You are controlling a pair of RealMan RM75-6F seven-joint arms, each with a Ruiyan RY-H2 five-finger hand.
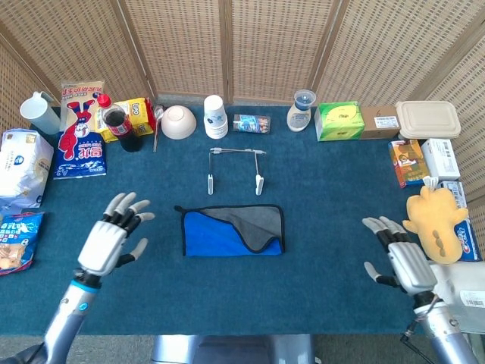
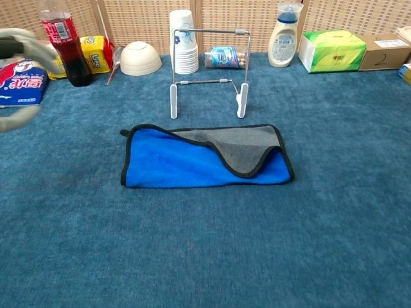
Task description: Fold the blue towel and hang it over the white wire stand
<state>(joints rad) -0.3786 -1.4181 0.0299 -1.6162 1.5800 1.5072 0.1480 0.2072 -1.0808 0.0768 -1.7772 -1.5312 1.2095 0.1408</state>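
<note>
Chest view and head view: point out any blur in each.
Chest view: the left robot hand smears into a pale streak at the left edge, while the blue towel and white wire stand stay sharp. Head view: both hands look crisp.

One blue towel [image 1: 231,233] lies on the table, with one white wire stand [image 1: 236,168] behind it. Two robot hands show: the left hand [image 1: 109,237] and the right hand [image 1: 402,258]. Along the back there is one red-capped bottle [image 1: 116,120], one white bowl [image 1: 178,122], one stack of paper cups [image 1: 216,116], one white squeeze bottle [image 1: 301,111], one green tissue box [image 1: 339,120] and one cardboard box [image 1: 383,121]. One yellow plush toy [image 1: 435,220] sits at the right edge.
</note>
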